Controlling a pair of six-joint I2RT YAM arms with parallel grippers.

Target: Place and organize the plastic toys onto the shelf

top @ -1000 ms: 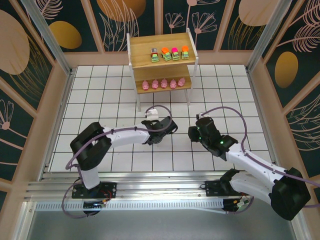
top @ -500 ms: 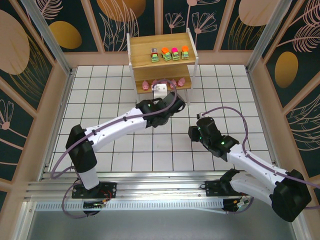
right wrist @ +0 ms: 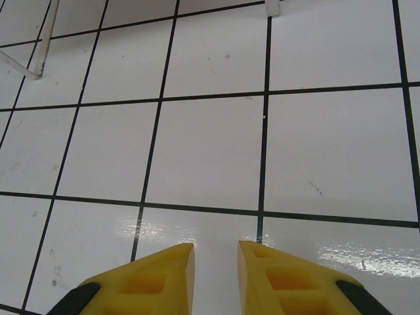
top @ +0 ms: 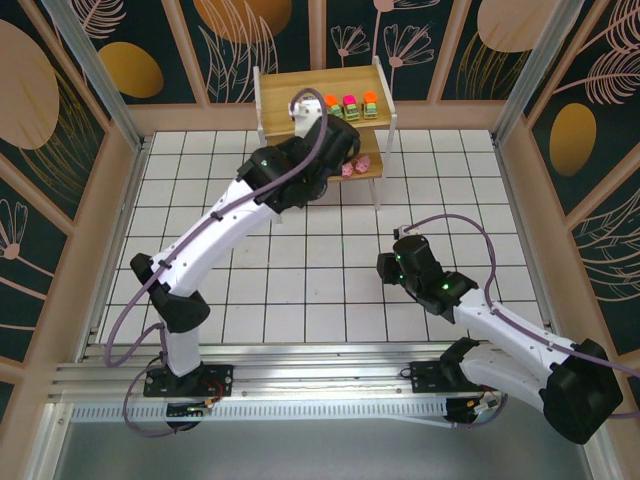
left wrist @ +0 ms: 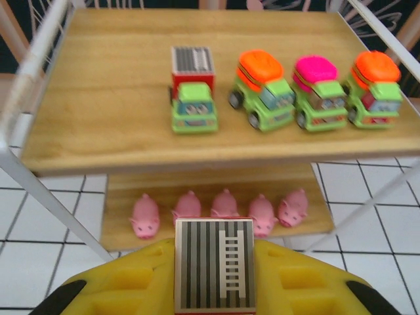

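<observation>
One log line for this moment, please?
left pincer: grips truck near shelf | right pincer: part open, empty | shelved: four trucks, five pigs

Shelf (left wrist: 98, 134) holds four trucks (left wrist: 261, 95) above, five pigs (left wrist: 225, 204) below — fifth truck (left wrist: 214, 264) seemingly held nearer.

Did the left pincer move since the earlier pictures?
Yes. The left pincer, shut on a toy truck, has swung away from the arm bases, from the middle of the table up to the shelf.
</observation>
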